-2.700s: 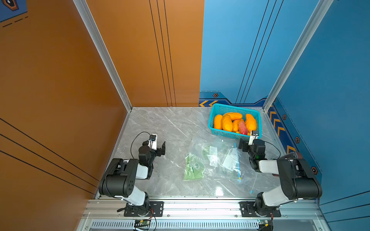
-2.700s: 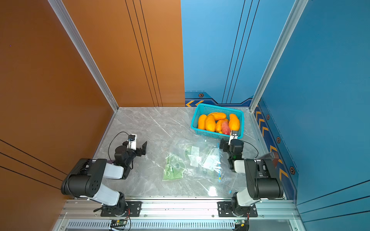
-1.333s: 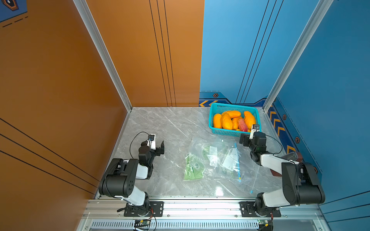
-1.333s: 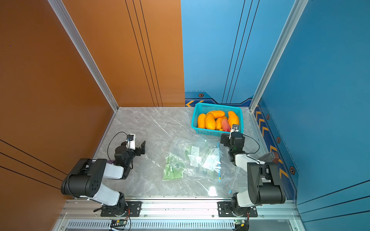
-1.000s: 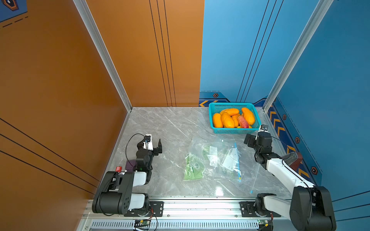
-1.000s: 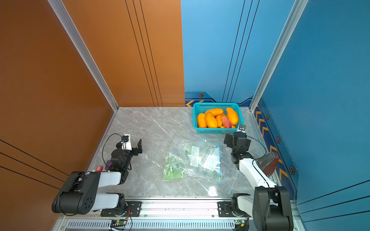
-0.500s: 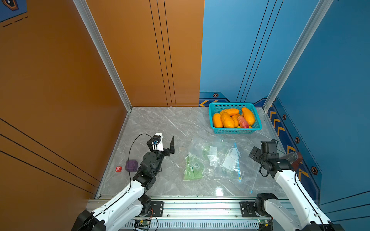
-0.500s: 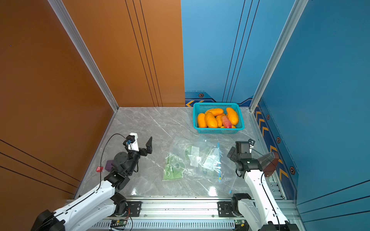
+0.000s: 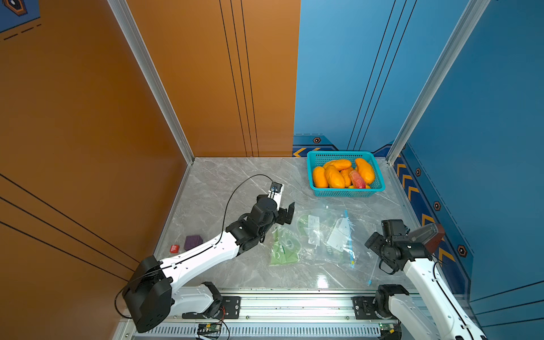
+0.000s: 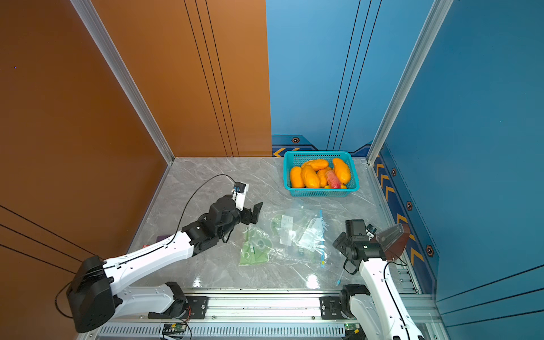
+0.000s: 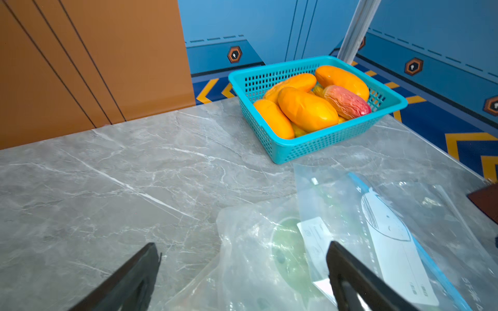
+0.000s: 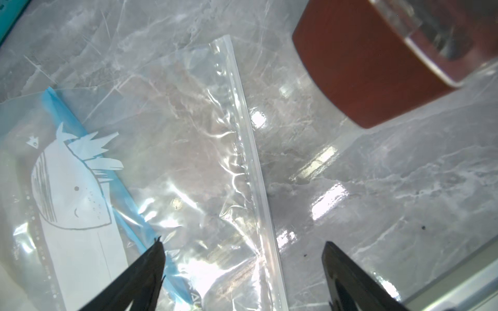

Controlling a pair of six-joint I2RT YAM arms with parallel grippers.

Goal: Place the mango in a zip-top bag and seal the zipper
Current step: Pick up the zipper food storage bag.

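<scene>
A polished grey stone-look tabletop point(image 9: 235, 176), veined white, threw back bright glare. The turquoise basket point(image 11: 323, 145) was hard perforated plastic. Its mangoes point(image 11: 307, 110) had smooth, waxy orange skin; one reddish fruit point(image 11: 346, 101) looked wrinkled. The zip-top bag point(image 12: 202, 150) was thin, clear, crinkled film, shiny, with a ridged zipper track point(image 12: 253, 150). Beside it lay a green-tinted bag point(image 9: 284, 250) of the same glossy film. A brown box point(image 12: 363, 67) had matt sides and a clear plastic lid point(image 12: 431, 35). The orange wall point(image 9: 73, 117) and blue wall point(image 9: 485, 117) were smooth and matt, the corner post point(image 9: 153, 82) brushed metal. The left arm point(image 9: 200, 259) wore a glossy white plastic shell.
</scene>
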